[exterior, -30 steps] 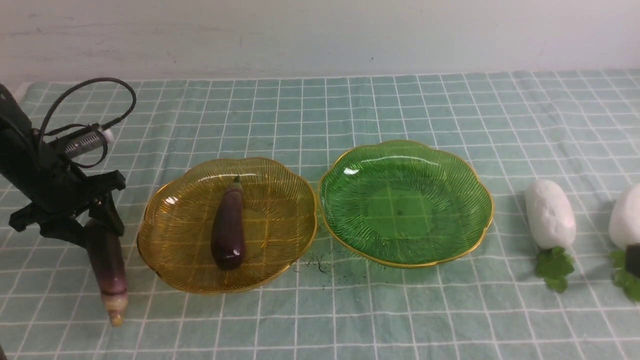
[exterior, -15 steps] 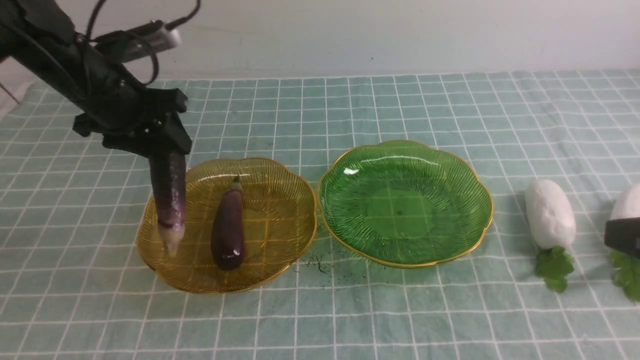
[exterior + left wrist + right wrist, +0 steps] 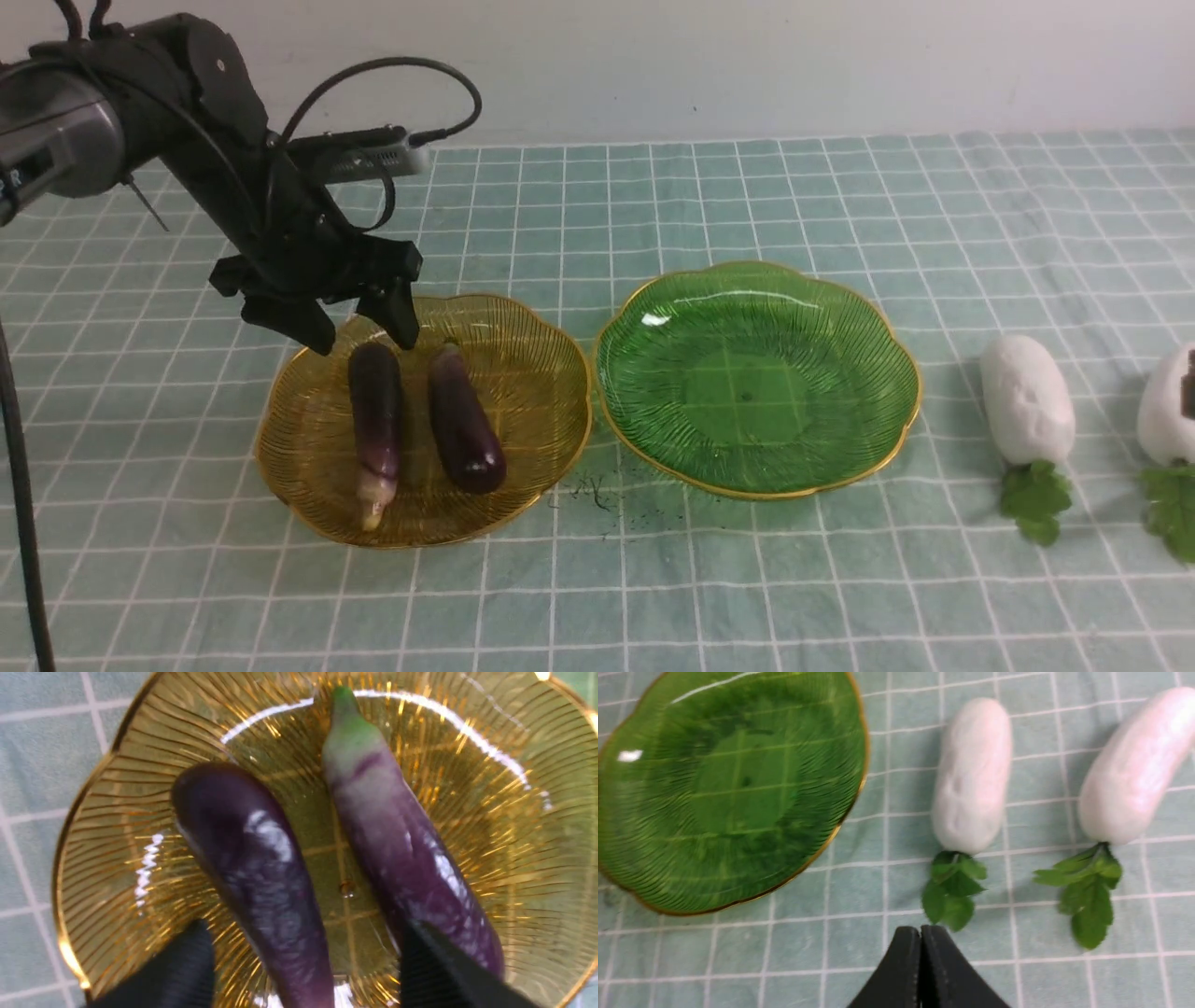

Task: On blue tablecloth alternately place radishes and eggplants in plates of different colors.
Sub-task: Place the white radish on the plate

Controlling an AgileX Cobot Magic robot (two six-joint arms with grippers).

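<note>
Left gripper [image 3: 364, 336] gapes empty over far rim of amber plate [image 3: 301, 467]; right gripper [image 3: 920, 956] shut, empty

The setting is a robot test bench of the laboratory type, not a home kitchen. The green plate [image 3: 840, 327] stands on a blue tablecloth [image 3: 653, 597] spread flat over a work surface. Behind the green plate, a bare pale wall [image 3: 700, 56] closes the scene. Left of the green plate, a black robot arm [image 3: 215, 159] with an exposed cable [image 3: 401, 61] reaches over an amber plate [image 3: 532, 373]. No household furnishings appear around the green plate.
</note>
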